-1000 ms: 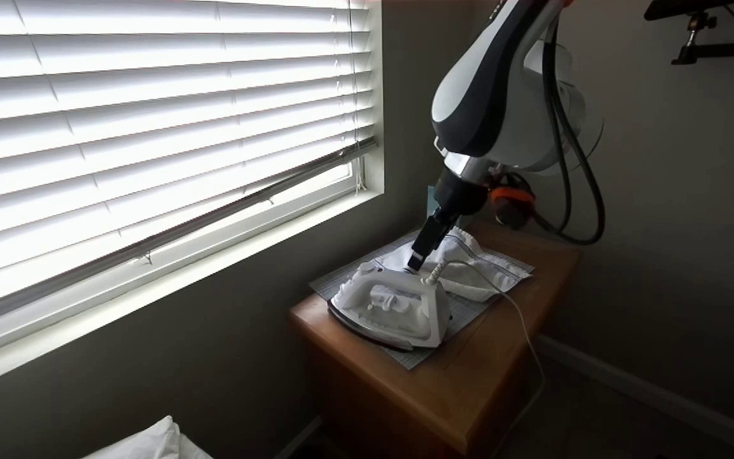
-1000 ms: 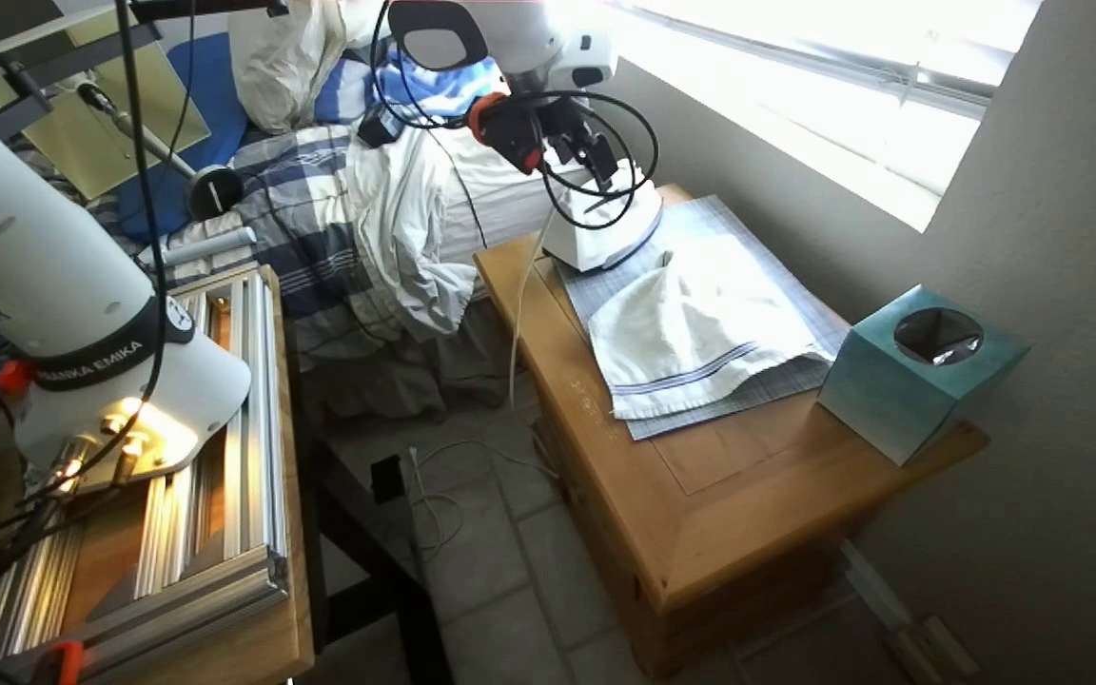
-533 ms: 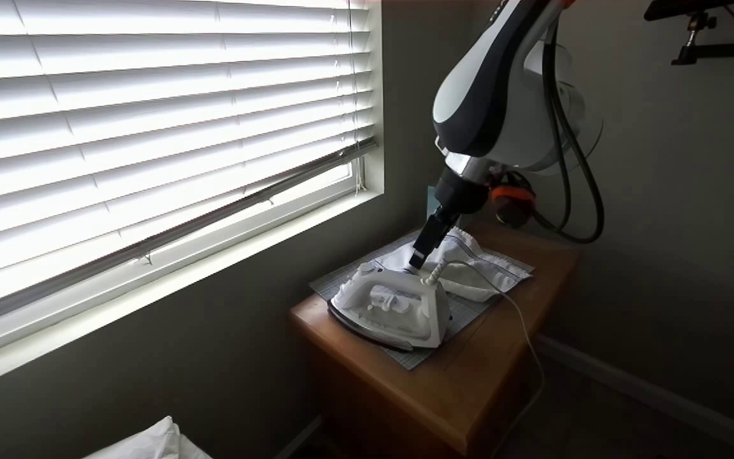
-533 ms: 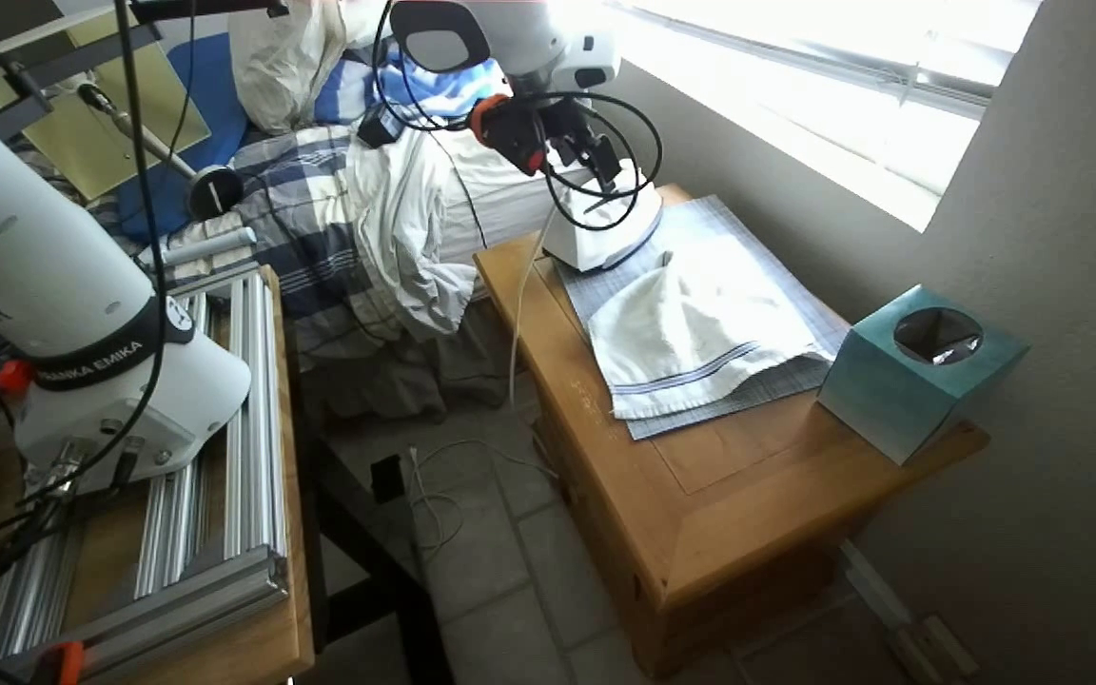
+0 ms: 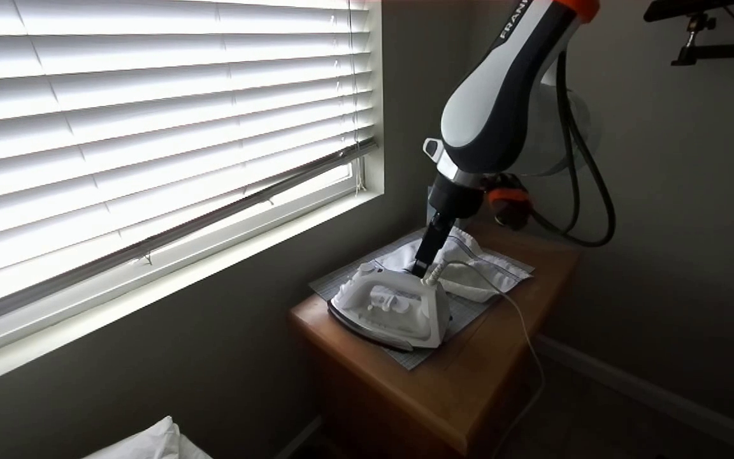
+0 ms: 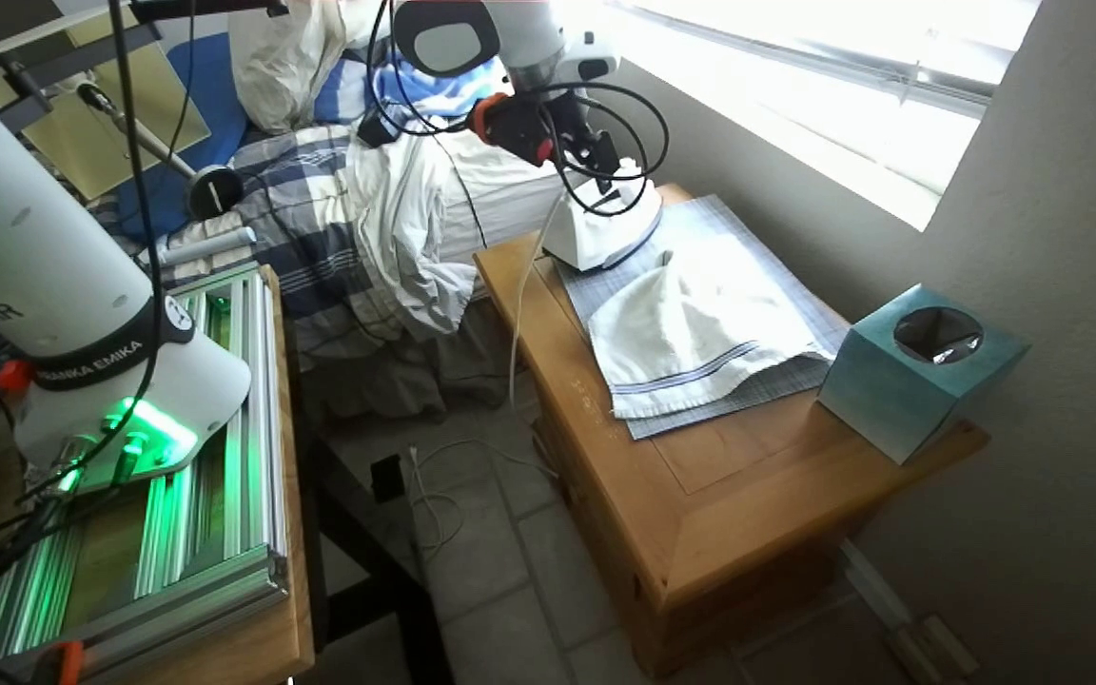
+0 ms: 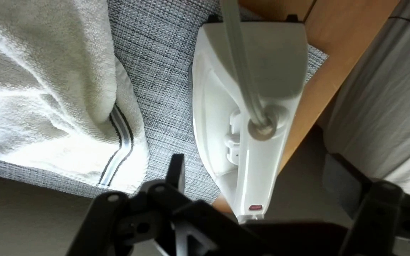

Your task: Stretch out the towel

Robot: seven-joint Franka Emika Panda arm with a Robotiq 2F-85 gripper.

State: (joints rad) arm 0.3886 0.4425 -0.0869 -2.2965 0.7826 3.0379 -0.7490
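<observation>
The towel [image 6: 691, 328] is white with dark blue stripes. It lies rumpled, with folds and raised ridges, on a grey woven mat [image 6: 786, 382]. In the wrist view the towel [image 7: 59, 92] is at left, one striped corner curled toward the middle. A white iron [image 7: 262, 167] stands on the mat beside it, also in both exterior views [image 5: 399, 322] [image 6: 596, 233]. My gripper [image 7: 260, 176] is open and empty, its fingers on either side of the iron's handle. In an exterior view the gripper [image 5: 419, 266] is low behind the iron's handle; I cannot tell whether it touches.
The iron's cord [image 5: 520, 312] loops up and hangs off the wooden table [image 6: 710, 523]. A teal tissue box [image 6: 910, 371] stands at the table's corner by the wall. The window wall [image 5: 265, 299] runs along one side, and a bed [image 6: 320, 219] stands beyond the iron.
My arm has tilted and the gripper has shifted slightly, a little lower beside the iron. The light at the robot's base has turned from yellow to green. Towel and iron have not moved.
</observation>
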